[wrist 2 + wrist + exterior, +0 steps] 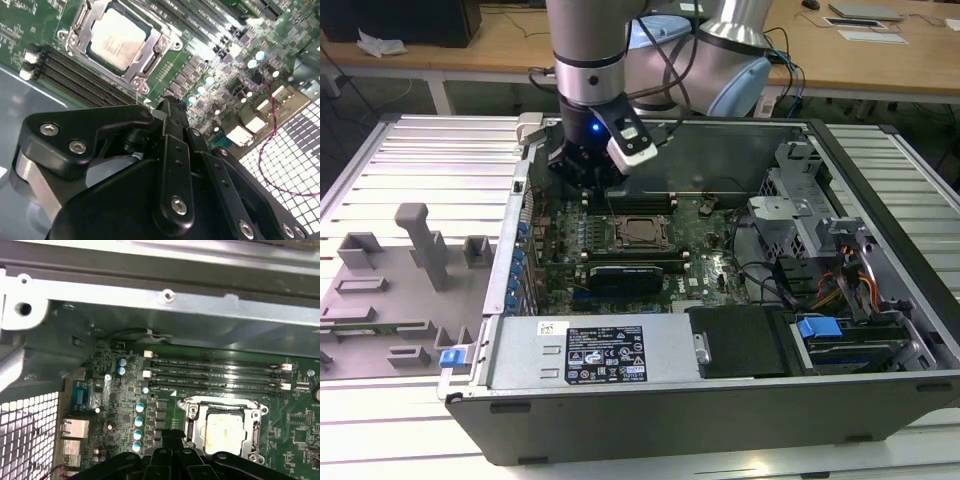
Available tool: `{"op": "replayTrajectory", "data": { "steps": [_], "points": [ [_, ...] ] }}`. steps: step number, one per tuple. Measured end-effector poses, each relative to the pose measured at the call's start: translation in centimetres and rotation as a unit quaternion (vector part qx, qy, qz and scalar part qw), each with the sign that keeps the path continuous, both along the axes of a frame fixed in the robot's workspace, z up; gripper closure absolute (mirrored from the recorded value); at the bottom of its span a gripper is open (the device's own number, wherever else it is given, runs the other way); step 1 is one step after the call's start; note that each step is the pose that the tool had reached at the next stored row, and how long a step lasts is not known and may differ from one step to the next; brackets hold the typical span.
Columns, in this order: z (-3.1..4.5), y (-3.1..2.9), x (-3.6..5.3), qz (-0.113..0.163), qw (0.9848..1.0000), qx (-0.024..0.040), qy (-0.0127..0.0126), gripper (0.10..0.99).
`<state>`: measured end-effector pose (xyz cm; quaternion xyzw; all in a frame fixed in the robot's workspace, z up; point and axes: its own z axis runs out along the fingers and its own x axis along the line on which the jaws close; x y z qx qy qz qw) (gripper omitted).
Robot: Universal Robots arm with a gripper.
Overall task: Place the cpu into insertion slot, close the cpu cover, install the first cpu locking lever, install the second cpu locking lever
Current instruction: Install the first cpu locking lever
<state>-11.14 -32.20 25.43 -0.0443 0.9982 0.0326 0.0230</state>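
The cpu (116, 37) lies flat in the insertion slot (75, 30) on the green motherboard (700, 262), its pale silvery top showing. The cpu cover (152, 42) is down around it as a silver frame. In the first wrist view the cpu (225, 432) and the cpu cover (196, 424) sit just beyond my fingertips. I cannot tell how the locking levers stand. My gripper (582, 178) hangs over the board toward the exterior view's left of the insertion slot (642, 231). The gripper (167, 106) (173, 437) looks shut, with nothing in it.
Long black memory slots (215, 372) run beside the socket. The case's metal wall (165, 310) rises close behind them. A power supply (605, 355) and a drive cage with cables (840, 290) fill the case's near side and the exterior view's right. A grey fixture tray (410, 290) lies outside.
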Motion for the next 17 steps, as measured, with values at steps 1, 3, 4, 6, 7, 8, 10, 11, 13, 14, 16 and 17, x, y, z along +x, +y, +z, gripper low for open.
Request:
{"op": "replayTrajectory", "data": {
  "steps": [1, 3, 4, 6, 7, 8, 10, 11, 13, 14, 16, 17],
  "points": [
    [0.00, 0.00, -0.23, 0.000, 0.9999, 0.0102, -0.0029, 0.980],
    [0.00, 0.00, -0.50, 0.000, 0.9996, 0.0267, -0.0060, 0.980],
    [0.00, 0.00, -0.62, 0.000, 0.9994, 0.0352, -0.0072, 0.980],
    [0.00, 0.00, -0.79, 0.000, 0.9989, 0.0469, -0.0083, 0.980],
    [0.00, 0.00, -0.93, 0.000, 0.9983, 0.0582, -0.0091, 0.980],
    [0.00, 0.00, -1.02, 0.000, 0.9977, 0.0672, -0.0096, 0.980],
    [-0.01, 0.01, -1.03, 0.000, 0.9975, 0.0704, -0.0097, 0.980],
    [-0.01, 0.01, -1.02, 0.000, 0.9974, 0.0708, -0.0097, 0.980],
    [-0.01, 0.00, -1.00, 0.000, 0.9974, 0.0712, -0.0096, 0.980],
    [0.00, -0.01, -0.94, 0.000, 0.9974, 0.0711, -0.0096, 0.980],
    [-0.01, 0.00, -0.74, 0.000, 0.9974, 0.0712, -0.0096, 0.980],
    [-0.01, 0.00, -0.58, 0.000, 0.9974, 0.0712, -0.0096, 0.980]
  ]
}}
